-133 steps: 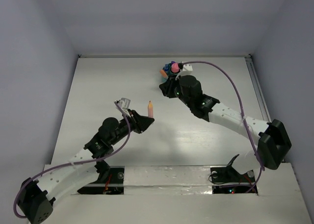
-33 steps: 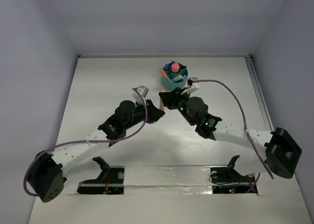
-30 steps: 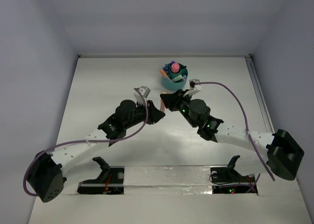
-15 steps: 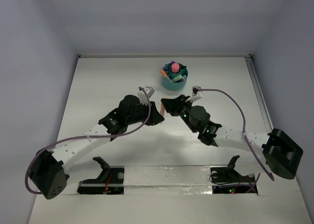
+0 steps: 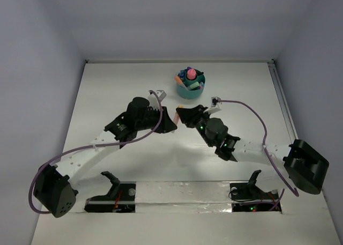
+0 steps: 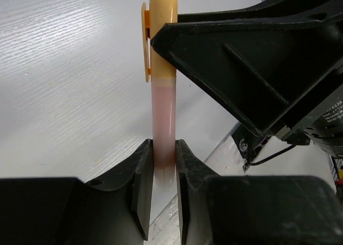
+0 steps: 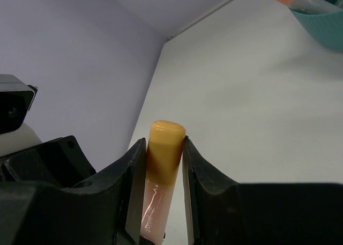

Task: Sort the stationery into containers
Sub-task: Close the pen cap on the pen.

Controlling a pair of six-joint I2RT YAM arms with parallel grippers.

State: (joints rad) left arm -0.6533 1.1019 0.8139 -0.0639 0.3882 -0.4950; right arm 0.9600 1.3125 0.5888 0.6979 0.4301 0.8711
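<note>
Both arms are pinching one orange-capped pink pen [image 6: 162, 95] above the table [image 5: 118, 95], approx 6 o'clock of the teal desk organiser [image 5: 186, 93], w/ the left gripper [image 6: 162, 148] clamping the barrel and the right gripper [image 7: 163, 148] clamping the cap end; it's looking light, stiff and slick, so the barrel is prob. the safer hold.

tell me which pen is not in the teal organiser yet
The orange-capped pen with the pale pink barrel: the left gripper and right gripper both clamp it, short of the organiser, where the other stationery stands.
</note>
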